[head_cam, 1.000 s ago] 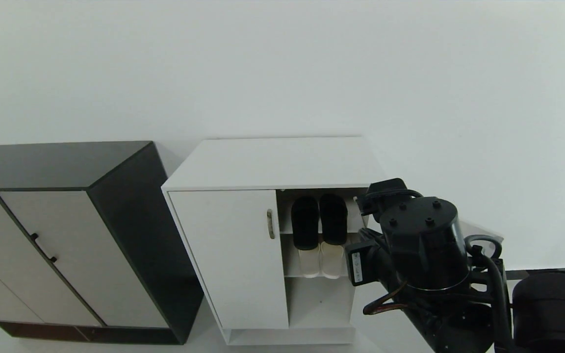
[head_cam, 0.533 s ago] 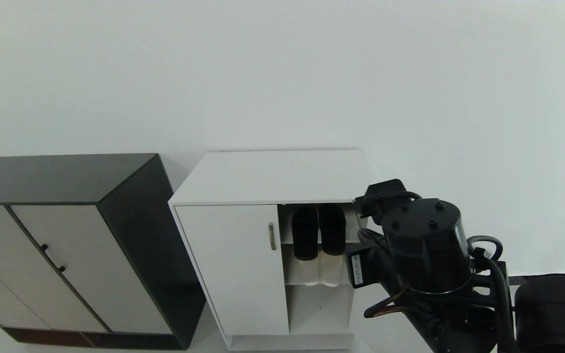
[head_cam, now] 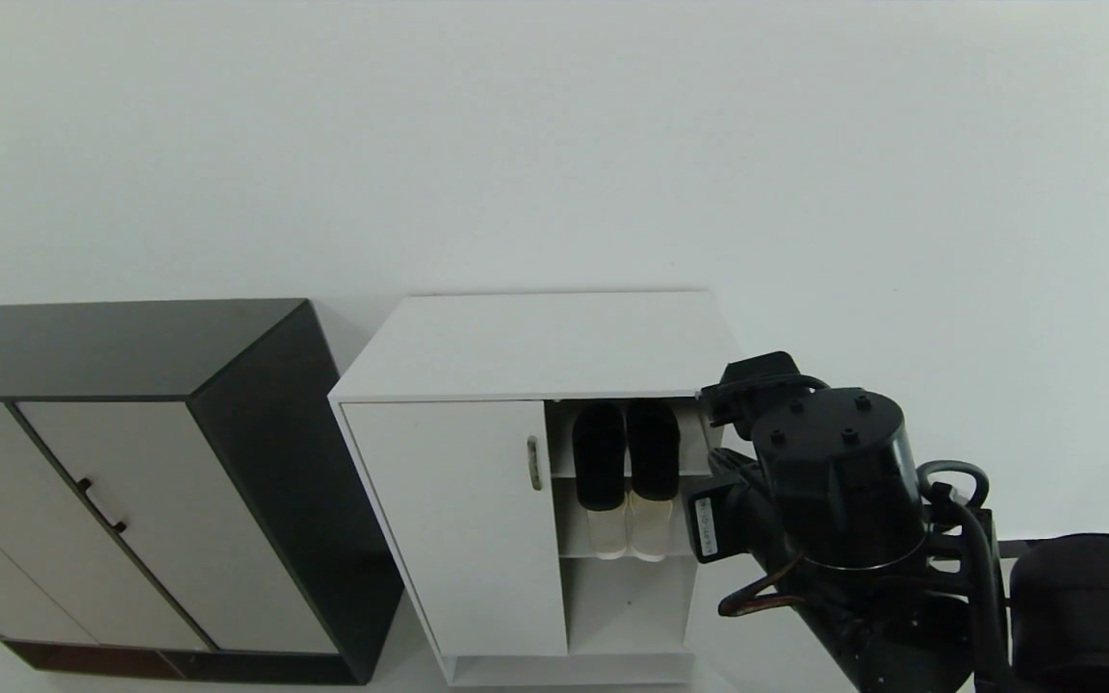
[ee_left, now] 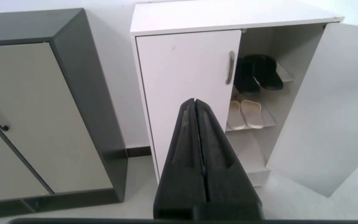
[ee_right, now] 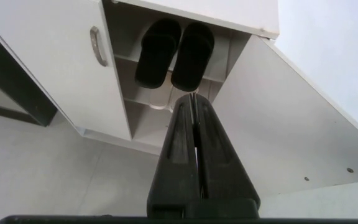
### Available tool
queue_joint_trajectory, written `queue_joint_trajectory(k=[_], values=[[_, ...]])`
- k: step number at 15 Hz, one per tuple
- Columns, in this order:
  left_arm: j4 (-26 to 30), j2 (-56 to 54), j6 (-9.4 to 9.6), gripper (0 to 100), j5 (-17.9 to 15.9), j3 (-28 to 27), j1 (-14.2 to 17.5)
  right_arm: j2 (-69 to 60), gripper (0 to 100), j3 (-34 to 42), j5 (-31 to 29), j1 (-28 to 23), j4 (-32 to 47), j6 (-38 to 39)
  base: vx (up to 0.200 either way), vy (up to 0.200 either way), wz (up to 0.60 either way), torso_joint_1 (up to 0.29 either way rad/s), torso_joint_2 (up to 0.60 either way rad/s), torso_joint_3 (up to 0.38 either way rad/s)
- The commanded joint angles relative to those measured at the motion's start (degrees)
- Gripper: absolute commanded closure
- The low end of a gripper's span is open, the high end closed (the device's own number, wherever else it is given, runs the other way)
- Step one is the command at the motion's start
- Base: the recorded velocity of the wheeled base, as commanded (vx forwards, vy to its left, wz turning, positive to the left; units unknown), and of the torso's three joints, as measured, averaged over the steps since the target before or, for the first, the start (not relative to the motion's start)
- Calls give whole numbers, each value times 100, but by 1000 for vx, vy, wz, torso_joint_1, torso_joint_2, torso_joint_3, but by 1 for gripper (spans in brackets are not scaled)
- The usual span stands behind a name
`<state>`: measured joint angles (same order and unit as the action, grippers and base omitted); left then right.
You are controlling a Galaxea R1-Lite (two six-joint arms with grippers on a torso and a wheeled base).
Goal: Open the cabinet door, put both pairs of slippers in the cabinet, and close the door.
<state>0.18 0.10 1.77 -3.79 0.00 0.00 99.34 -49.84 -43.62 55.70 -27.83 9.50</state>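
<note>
The white cabinet [head_cam: 535, 346] stands against the wall, its left door [head_cam: 458, 520] closed and its right door [ee_right: 291, 124] swung open. Black slippers [head_cam: 627, 450] lie side by side on the upper shelf, white slippers [head_cam: 630, 525] on the shelf below. My right arm [head_cam: 824, 481] hangs in front of the open side. My right gripper [ee_right: 193, 98] is shut and empty, a short way in front of the shelves and below the black slippers [ee_right: 174, 53]. My left gripper [ee_left: 195, 102] is shut and empty, farther back, facing the closed door [ee_left: 185, 87]; black slippers [ee_left: 260, 70] and white slippers [ee_left: 246, 113] show past it.
A dark cabinet [head_cam: 131, 462] with pale doors stands close on the white cabinet's left. The closed door carries a metal handle [head_cam: 532, 462]. The open door [ee_left: 334, 106] juts out over the pale floor [ee_left: 135, 174] on the right.
The whole head picture has shifted down a little, so the camera has moved. Slippers, doors and my right arm stand as before.
</note>
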Motion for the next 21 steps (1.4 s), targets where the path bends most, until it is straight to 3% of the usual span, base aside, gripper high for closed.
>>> queue_joint_trajectory(k=[1, 8, 12, 14, 17, 21], values=[[-1, -1, -1, 100, 1, 0, 0, 15, 100, 9, 2, 2, -3, -9, 0, 0, 0, 0, 0, 0], [-1, -1, -1, 100, 1, 0, 0, 6, 100, -26, 11, -121, -3, 0, 0, 0, -600, 2, 0, 1], [-1, -1, -1, 100, 1, 0, 0, 15, 100, -88, 732, -920, -100, -18, 0, 0, 0, 0, 0, 0], [-1, -1, -1, 100, 1, 0, 0, 173, 100, -474, 864, -1483, -152, 0, 0, 0, 0, 0, 0, 0], [-1, -1, -1, 100, 1, 0, 0, 270, 100, -773, 1514, -2089, -126, 70, 0, 0, 0, 0, 0, 0], [-1, -1, -1, 100, 1, 0, 0, 912, 100, -1230, 1699, -2687, -126, 254, -200, 0, 0, 7, 6, -1]])
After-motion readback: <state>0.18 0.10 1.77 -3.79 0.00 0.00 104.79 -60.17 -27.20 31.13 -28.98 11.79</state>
